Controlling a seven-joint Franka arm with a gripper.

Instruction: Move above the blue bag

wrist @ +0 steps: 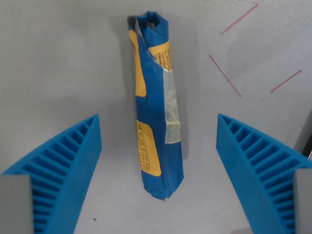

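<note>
My claw (158, 119) hangs spread wide over the grey table (58, 63), its ribbed blue fingers (73, 161) flanking, not touching, the blue bag (157, 105) lying lengthwise between them.

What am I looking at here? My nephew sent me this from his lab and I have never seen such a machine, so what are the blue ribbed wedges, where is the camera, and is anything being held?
The picture comes from a camera fixed on the wrist of a single robot arm, looking down past its grasping part. The two blue ribbed wedges are the fingers of that end effector, one at the wrist view's left and one at its right. They stand wide apart, so it is open and holds nothing. Between them, on a grey table, lies a long blue bag with yellow label patches and a strip of clear tape; neither finger touches it. A few thin red lines are marked on the surface at the wrist view's upper right.
</note>
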